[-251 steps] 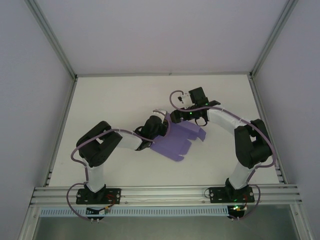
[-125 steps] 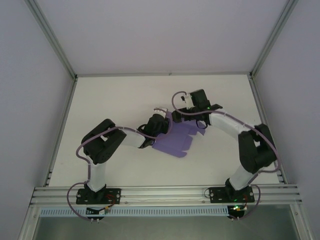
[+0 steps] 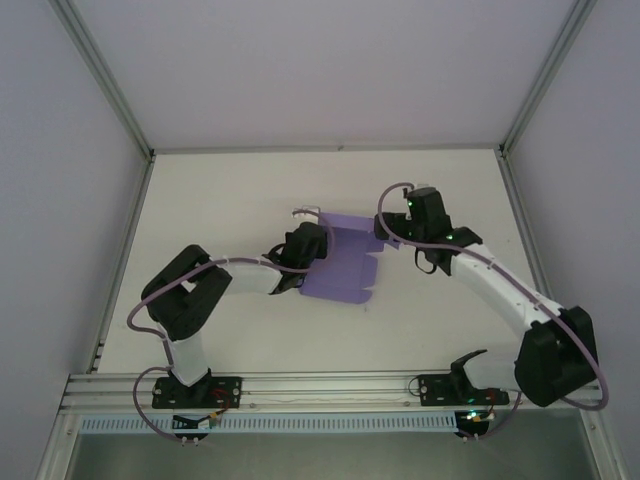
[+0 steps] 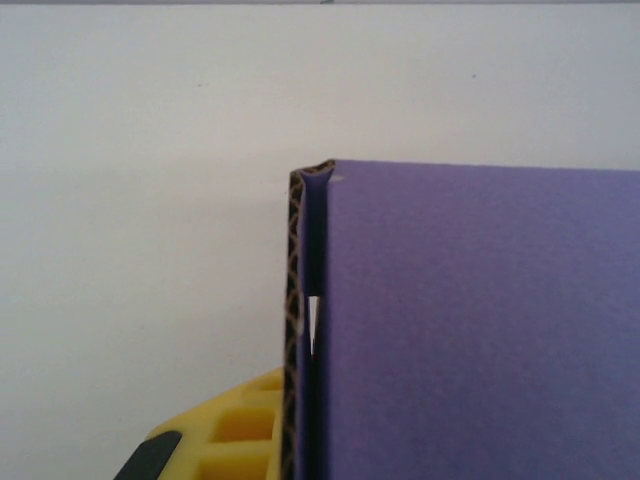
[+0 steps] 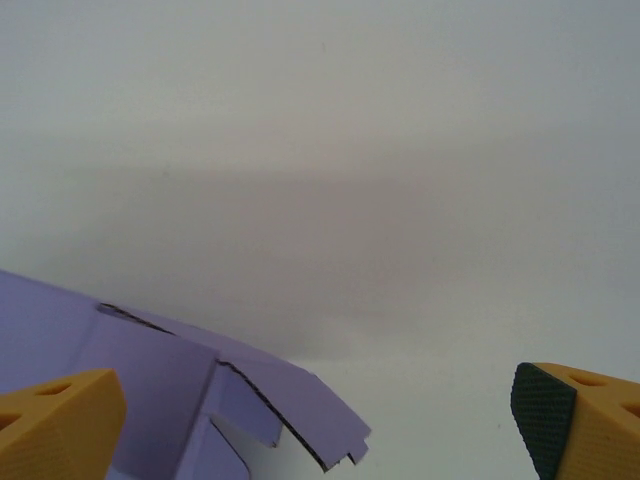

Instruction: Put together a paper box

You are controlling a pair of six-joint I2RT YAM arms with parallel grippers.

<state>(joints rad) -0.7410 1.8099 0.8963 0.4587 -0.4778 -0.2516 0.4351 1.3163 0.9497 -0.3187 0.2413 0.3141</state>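
While the left gripper (image 3: 316, 242) sits on the upper left edge of the paper box (image 3: 343, 268), near the centre of the top view, I read it as clamped on the card. In the left wrist view its yellow finger (image 4: 232, 440) is pulled in close to mid-frame. It presses against the folded, corrugated edge of a raised purple panel (image 4: 480, 320), and the other finger is hidden behind that panel.

The box lies on the white table (image 3: 230, 200), partly folded, with flaps along its right side.

The right gripper (image 3: 392, 230) is just beside the box's upper right corner. From the top view I cannot tell whether it touches. Its wrist view shows the fingers (image 5: 60, 420) wide apart at the bottom corners. Notched purple flaps (image 5: 180, 390) are in the lower left, and nothing is held between the fingers.
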